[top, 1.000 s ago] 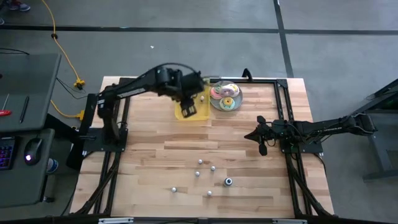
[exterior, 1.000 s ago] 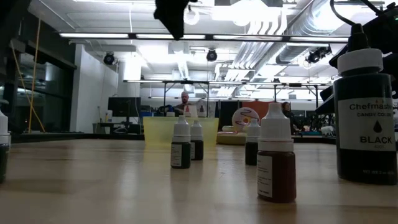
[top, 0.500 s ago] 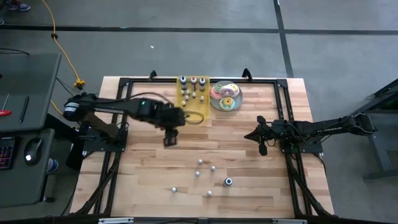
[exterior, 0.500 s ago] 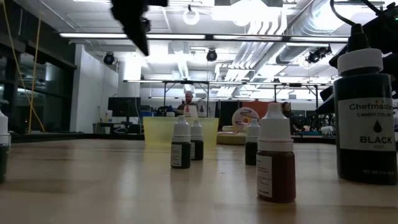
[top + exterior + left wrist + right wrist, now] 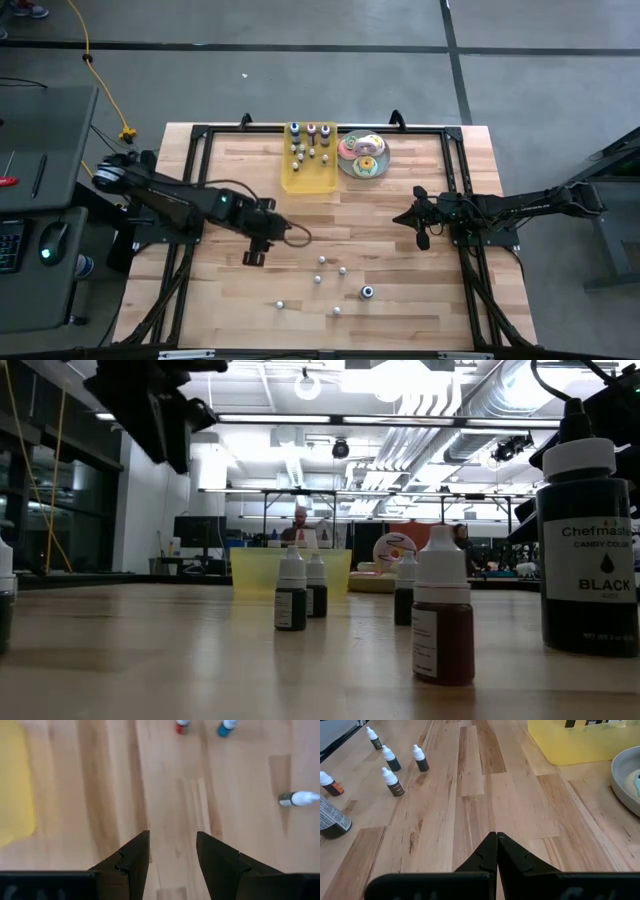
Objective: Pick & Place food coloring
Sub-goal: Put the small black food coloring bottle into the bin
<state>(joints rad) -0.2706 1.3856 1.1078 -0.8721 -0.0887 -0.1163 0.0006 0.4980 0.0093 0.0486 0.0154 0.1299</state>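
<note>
The left gripper [image 5: 254,258] is being held over bare wood of the table [image 5: 400,300], between the yellow tray [image 5: 309,180] and the loose food coloring bottles [image 5: 321,261]. In the left wrist view its fingers [image 5: 132,857] are being kept apart with nothing between them, only table boards showing in the gap, so the gripper is released and empty. Several food coloring bottles are being kept standing inside the yellow tray at the far edge of the table, just beside the plate of doughnuts [image 5: 362,156]. More bottles are being left scattered on the near part of the table: a small group near the middle, one further toward the left [image 5: 281,304], one nearer the front edge [image 5: 337,311], and a larger dark bottle [image 5: 368,292] beside them. In the low view that larger bottle [image 5: 587,550] is being shown close up with a pale label that reads BLACK. The right gripper [image 5: 419,226] is being held at the right side of the table, well apart from the bottles, its fingers [image 5: 495,851] pressed together on nothing.
</note>
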